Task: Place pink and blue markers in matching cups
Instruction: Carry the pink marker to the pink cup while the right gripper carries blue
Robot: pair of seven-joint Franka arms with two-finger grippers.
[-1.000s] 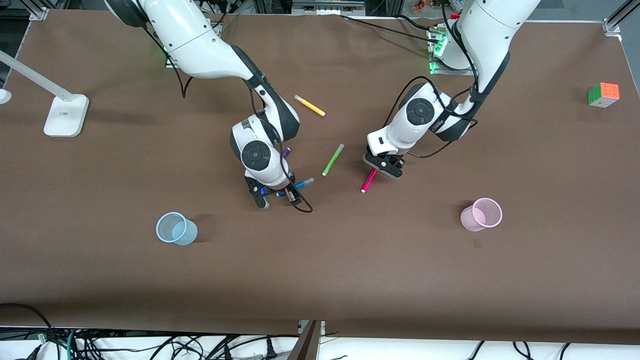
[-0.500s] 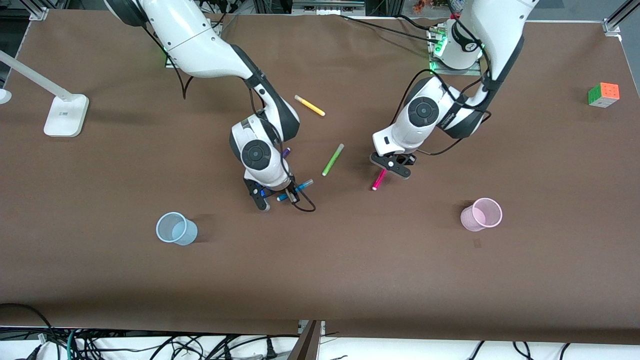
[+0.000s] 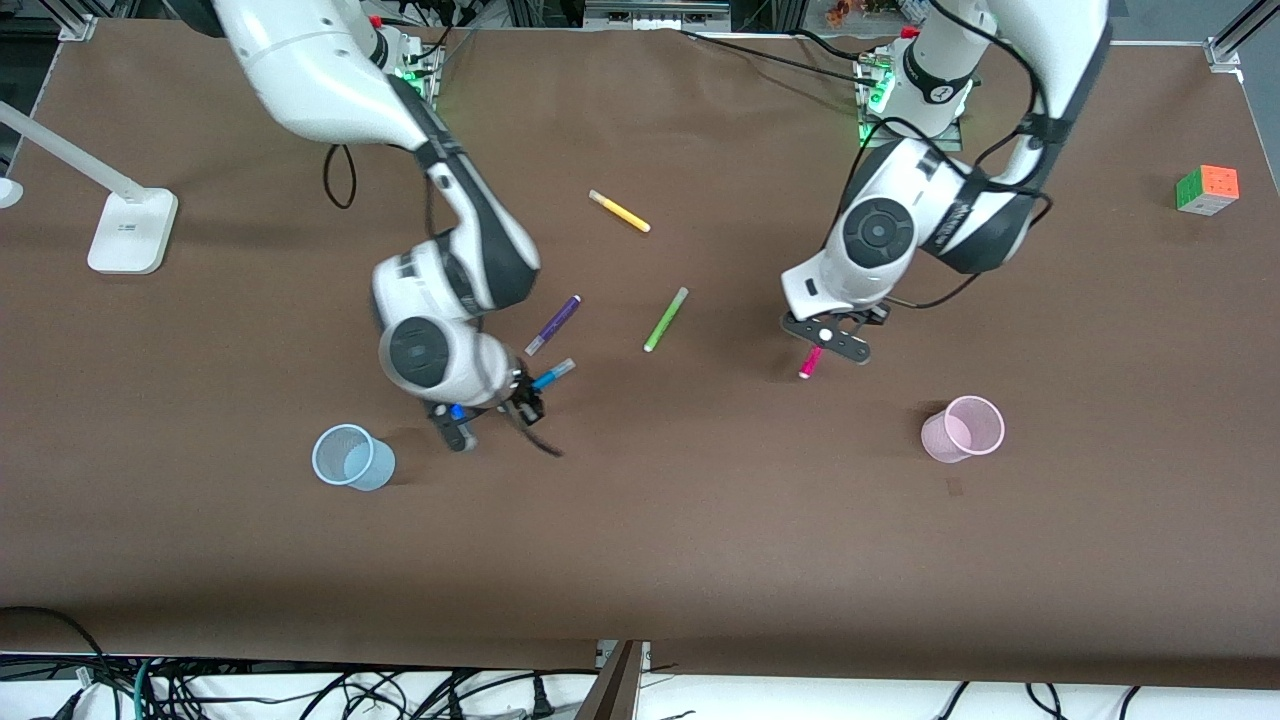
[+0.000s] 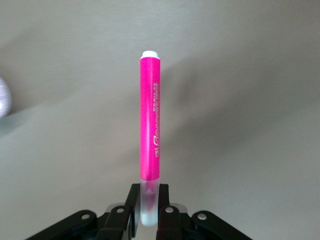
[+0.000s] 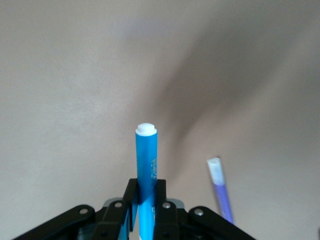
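My right gripper (image 3: 492, 415) is shut on the blue marker (image 3: 553, 376) and holds it above the table, between the light blue cup (image 3: 352, 458) and the purple pen. In the right wrist view the blue marker (image 5: 147, 160) sticks out from between the closed jaws of the gripper (image 5: 146, 205). My left gripper (image 3: 822, 340) is shut on the pink marker (image 3: 810, 362), held above the table toward the middle from the light pink cup (image 3: 962, 428). In the left wrist view the jaws of the gripper (image 4: 149, 210) clamp the pale cap of the pink marker (image 4: 150, 135). Both cups stand upright.
A purple pen (image 3: 553, 325), a lime-green pen (image 3: 665, 319) and a yellow pen (image 3: 619, 211) lie on the brown table mid-way. The purple pen also shows in the right wrist view (image 5: 220, 192). A colour cube (image 3: 1207, 189) sits at the left arm's end, a white lamp base (image 3: 130, 230) at the right arm's end.
The right gripper has carried the blue marker toward the blue cup, uncovering the purple pen. The left gripper has carried the pink marker toward the pink cup.
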